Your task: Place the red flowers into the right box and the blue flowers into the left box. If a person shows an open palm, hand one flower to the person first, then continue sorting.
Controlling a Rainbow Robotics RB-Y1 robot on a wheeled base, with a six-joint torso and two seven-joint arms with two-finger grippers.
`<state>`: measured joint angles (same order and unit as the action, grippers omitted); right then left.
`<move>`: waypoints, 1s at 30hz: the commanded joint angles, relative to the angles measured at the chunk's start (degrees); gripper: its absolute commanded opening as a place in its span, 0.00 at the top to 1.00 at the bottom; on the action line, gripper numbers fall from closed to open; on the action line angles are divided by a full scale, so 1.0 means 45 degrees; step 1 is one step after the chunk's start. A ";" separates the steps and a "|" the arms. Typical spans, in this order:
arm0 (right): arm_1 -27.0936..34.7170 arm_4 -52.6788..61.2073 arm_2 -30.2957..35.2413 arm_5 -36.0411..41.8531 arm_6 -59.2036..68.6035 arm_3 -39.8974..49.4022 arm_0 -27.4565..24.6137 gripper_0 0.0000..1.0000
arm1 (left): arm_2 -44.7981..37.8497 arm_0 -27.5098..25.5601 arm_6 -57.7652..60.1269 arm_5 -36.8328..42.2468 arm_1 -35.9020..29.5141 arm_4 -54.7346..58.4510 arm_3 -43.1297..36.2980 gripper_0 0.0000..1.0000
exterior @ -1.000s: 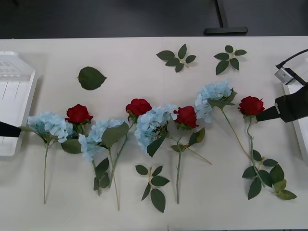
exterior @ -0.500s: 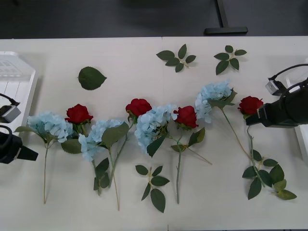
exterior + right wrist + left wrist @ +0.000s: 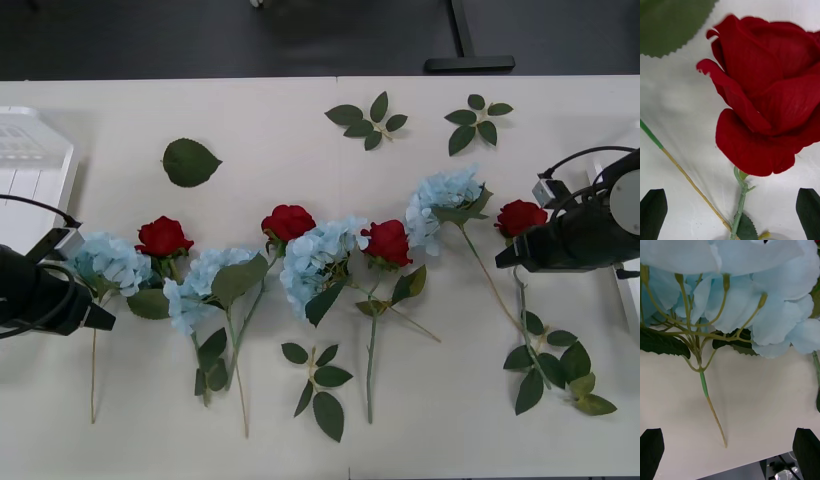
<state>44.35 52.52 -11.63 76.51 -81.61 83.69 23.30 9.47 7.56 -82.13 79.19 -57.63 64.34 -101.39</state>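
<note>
Several red flowers lie in a row across the table, mixed with several blue flowers. My right gripper (image 3: pixel 503 258) hovers just below the head of the rightmost red flower (image 3: pixel 521 218). In the right wrist view this rose (image 3: pixel 767 97) and its stem (image 3: pixel 739 202) sit between my open fingers (image 3: pixel 653 213). My left gripper (image 3: pixel 100 320) is beside the stem of the leftmost blue flower (image 3: pixel 105 260). That flower's stem (image 3: pixel 709 397) runs toward the gap of the open left gripper (image 3: pixel 730 459). The left box (image 3: pixel 30 170) stands at the far left. The right box (image 3: pixel 632 300) shows as an edge at the far right.
Loose green leaf sprigs lie at the back (image 3: pixel 367 120) (image 3: pixel 476 120), with a single leaf (image 3: pixel 189 162) at back left and a sprig (image 3: pixel 318 385) near the front. The other roses (image 3: pixel 163 237) (image 3: pixel 288 222) (image 3: pixel 387 242) and blue clusters (image 3: pixel 318 258) (image 3: pixel 445 200) overlap closely.
Both arms have come inward from the table's sides. The left gripper reached the leftmost blue flower's stem; the right gripper moved left and lower beside the rightmost rose.
</note>
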 commanded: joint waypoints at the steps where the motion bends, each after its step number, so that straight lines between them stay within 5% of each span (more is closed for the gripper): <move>1: -0.0618 -0.0344 -0.0092 -0.0205 0.0439 -0.0433 0.0487 0.00 | 0.0844 0.0781 0.0262 -0.0840 0.0267 -0.0332 0.0499 0.00; 30: -0.1828 -0.2902 -0.0092 -0.1260 0.1455 -0.0882 0.0526 0.00 | 0.2543 0.1406 -0.0715 -0.2636 0.0932 -0.2442 0.2101 0.00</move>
<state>37.69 40.56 -11.67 71.58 -76.74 79.97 23.62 20.35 11.97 -82.37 67.92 -54.62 54.81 -92.08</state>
